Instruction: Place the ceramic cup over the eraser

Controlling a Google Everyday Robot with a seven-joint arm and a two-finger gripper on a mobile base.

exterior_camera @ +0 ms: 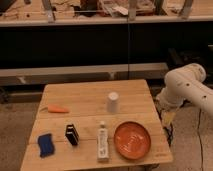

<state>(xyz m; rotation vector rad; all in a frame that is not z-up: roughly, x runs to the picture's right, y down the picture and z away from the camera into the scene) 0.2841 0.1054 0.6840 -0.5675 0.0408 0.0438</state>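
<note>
Six things lie on the wooden surface [85, 95]. The ceramic cup [113, 102] stands upside down near the middle, towards the far edge. It is well apart from the black eraser [72, 134], which lies nearer the front left, just beside a blue sponge [45, 144]. An orange carrot [57, 109] is at the left, and a white tube [102, 141] lies just beside an orange plate [132, 140]. The gripper [167, 119] hangs at the right edge of the surface, touching nothing I can see. Whether it is open or closed I cannot tell.
</note>
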